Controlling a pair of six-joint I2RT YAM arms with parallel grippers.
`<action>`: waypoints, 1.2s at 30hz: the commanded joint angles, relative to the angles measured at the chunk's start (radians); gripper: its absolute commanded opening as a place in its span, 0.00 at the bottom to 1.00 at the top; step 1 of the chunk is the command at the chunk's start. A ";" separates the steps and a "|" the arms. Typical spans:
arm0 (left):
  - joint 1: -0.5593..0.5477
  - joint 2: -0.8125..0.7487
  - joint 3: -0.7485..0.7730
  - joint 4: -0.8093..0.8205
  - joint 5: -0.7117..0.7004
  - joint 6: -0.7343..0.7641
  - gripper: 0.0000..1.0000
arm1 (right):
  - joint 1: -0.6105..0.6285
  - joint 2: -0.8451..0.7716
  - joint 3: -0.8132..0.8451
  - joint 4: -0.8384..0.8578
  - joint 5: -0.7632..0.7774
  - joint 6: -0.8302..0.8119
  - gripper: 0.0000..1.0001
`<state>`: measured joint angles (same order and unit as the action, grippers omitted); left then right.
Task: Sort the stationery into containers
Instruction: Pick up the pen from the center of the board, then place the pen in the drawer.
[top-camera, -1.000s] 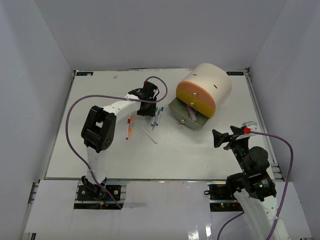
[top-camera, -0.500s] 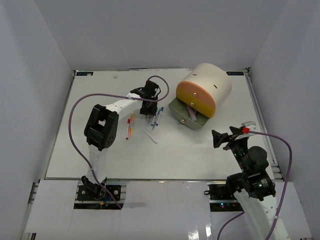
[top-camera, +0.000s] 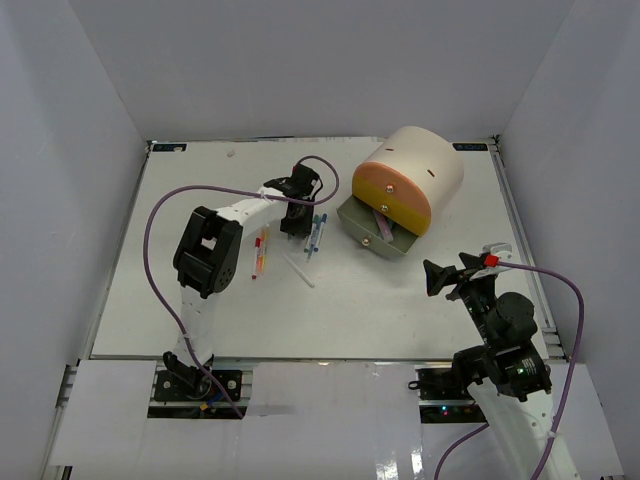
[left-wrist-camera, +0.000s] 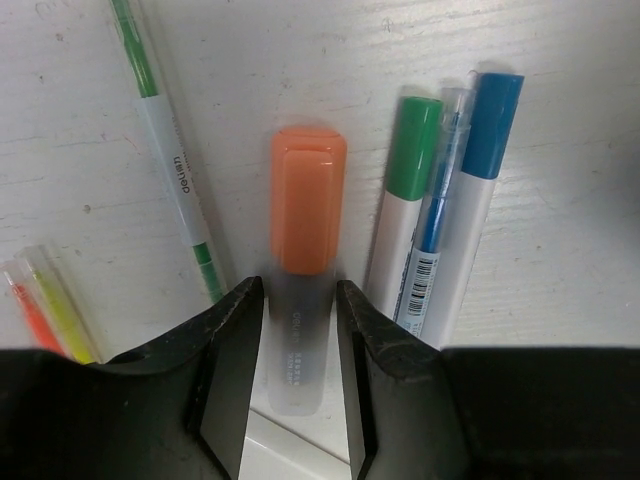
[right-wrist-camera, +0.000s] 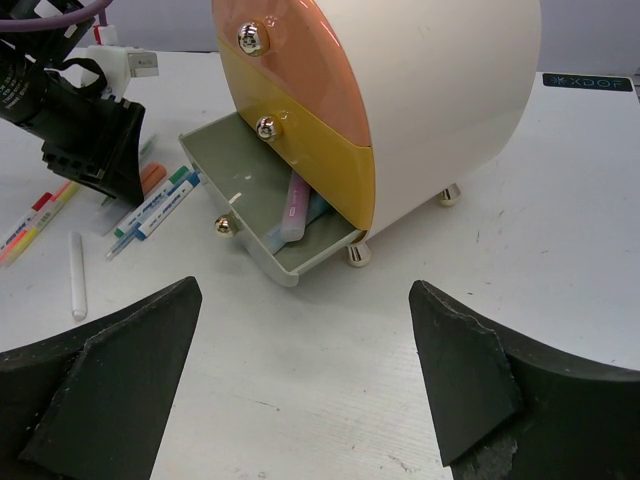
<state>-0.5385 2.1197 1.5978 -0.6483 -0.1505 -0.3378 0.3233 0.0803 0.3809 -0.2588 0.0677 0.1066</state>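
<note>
My left gripper (top-camera: 293, 222) is down on the table with its jaws open a narrow way on either side of the clear body of an orange-capped highlighter (left-wrist-camera: 306, 215), small gaps showing on both sides. Beside the highlighter lie a green-capped marker (left-wrist-camera: 405, 200), a blue-capped marker (left-wrist-camera: 480, 190), a thin green pen (left-wrist-camera: 165, 150) and red and yellow pens (top-camera: 260, 250). A white bar (top-camera: 298, 268) lies nearer the front. The cream organiser (top-camera: 415, 165) has its grey bottom drawer (right-wrist-camera: 270, 235) pulled open with a pink pen (right-wrist-camera: 297, 210) inside. My right gripper (top-camera: 462, 268) is open and empty.
The orange-pink (right-wrist-camera: 300, 60) and yellow (right-wrist-camera: 300, 145) drawers are closed. The organiser stands on small brass feet at the back right. White walls enclose the table on three sides. A purple cable loops over the left arm (top-camera: 210, 250).
My left gripper has shifted slightly right and down around the highlighter. The right arm has not moved.
</note>
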 joint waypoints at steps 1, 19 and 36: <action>0.006 -0.003 0.016 -0.011 -0.023 -0.007 0.46 | 0.007 0.006 0.001 0.049 -0.006 0.011 0.91; -0.003 -0.335 -0.079 0.156 0.232 -0.440 0.24 | 0.005 -0.017 0.001 0.050 0.003 0.013 0.91; -0.222 -0.320 -0.226 0.602 -0.007 -0.978 0.28 | 0.005 -0.037 0.000 0.052 0.017 0.015 0.91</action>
<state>-0.7544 1.8118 1.3647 -0.1146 -0.0612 -1.2236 0.3233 0.0563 0.3809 -0.2584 0.0727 0.1135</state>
